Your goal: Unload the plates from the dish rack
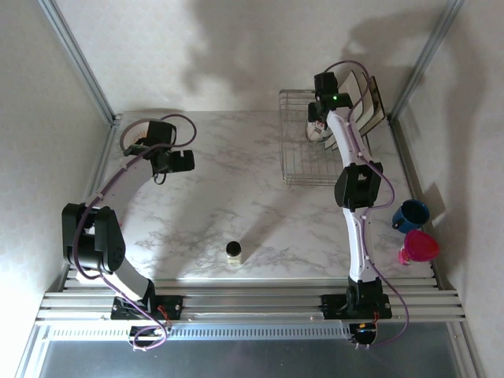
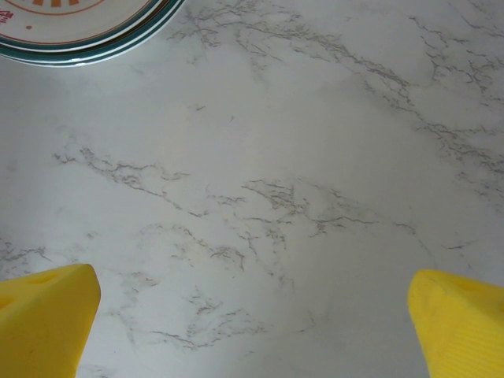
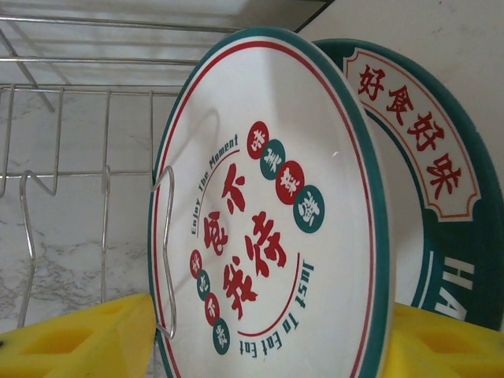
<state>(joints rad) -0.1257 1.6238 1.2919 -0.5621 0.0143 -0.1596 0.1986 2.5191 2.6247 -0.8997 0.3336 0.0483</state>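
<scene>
I have the right gripper [image 1: 317, 126] down in the rectangular silver wire dish rack [image 1: 303, 175], which sits at the far right of the white marble-patterned counter [image 1: 228, 197]. On the right wrist camera its yellow fingers [image 3: 79, 342] straddle a small round white plate with a teal-green rim, a red ring and red lettering [image 3: 268, 205]. One finger is on each side of the plate, low on its lower edge. The plate stands upright against a bent wire divider [image 3: 164, 260]. I cannot tell whether the pads are pressing on it or just bracketing it.

Directly behind that plate stands a second round plate with a broad teal band and red characters on a cream panel [image 3: 441, 157], also upright. At the rack's far right end, the larger square cream plates with dark edges [image 1: 368, 101] lean in a row.

The left gripper [image 1: 175, 161] hangs over the far left part of the counter with its yellow fingers [image 2: 47, 315] spread wide and nothing between them but bare marble. Just beyond them lies a stack of round plates, teal-rimmed with orange pattern [image 2: 79, 31], flat on the counter toward its far left corner.

Along the right edge of the counter I see a blue cup [image 1: 409, 214] with a pink cup [image 1: 419, 247] just beside it on the near side. A small pale jar with a dark top [image 1: 235, 251] stands near the middle of the near edge, well apart from both arms.
</scene>
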